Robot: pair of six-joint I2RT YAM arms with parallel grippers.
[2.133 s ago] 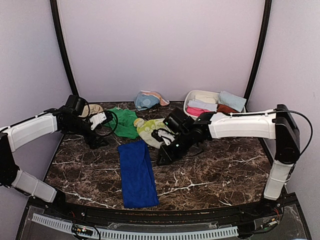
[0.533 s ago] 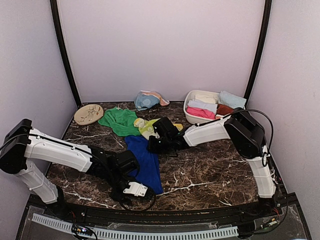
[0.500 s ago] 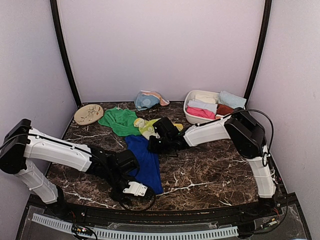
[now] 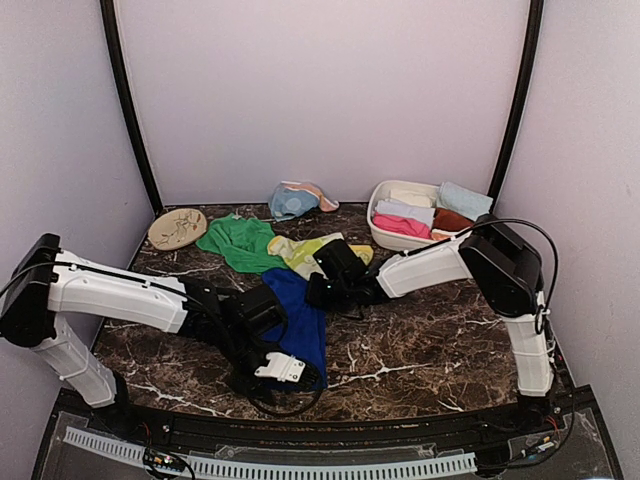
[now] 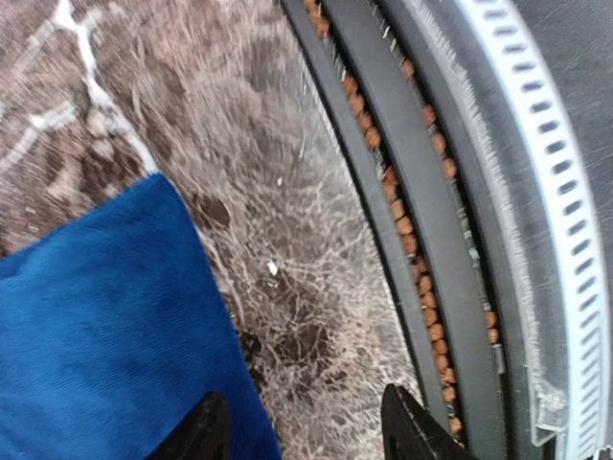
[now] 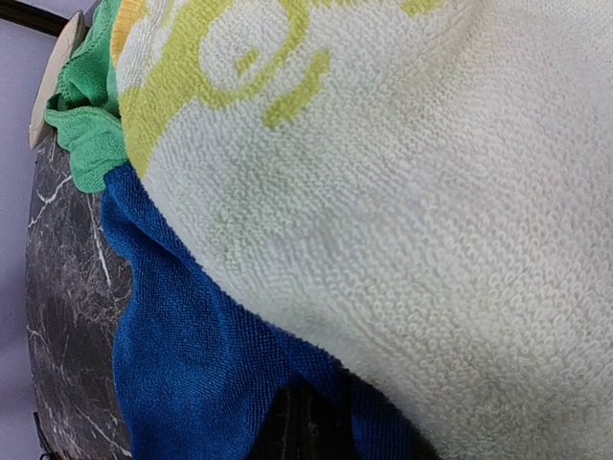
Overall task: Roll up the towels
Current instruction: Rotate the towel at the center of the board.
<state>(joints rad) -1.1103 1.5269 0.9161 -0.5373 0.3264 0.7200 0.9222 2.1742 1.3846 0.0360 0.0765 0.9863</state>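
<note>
One royal blue towel (image 4: 305, 330), fine-ribbed terry, lies flat on the veined marble surface (image 4: 430, 340). The left pincer (image 5: 306, 431) is released, its fingertips straddling the towel's near edge. The right pincer (image 6: 302, 426) is clenched on the far edge, beneath one loop-pile pale yellow-green patterned towel (image 4: 305, 252). One green towel (image 4: 240, 245) lies crumpled behind.

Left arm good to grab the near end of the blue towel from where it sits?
Probably yes. The left gripper is open right at the near corner of the blue towel, with the towel's edge between its fingertips and nothing in the way.
</note>
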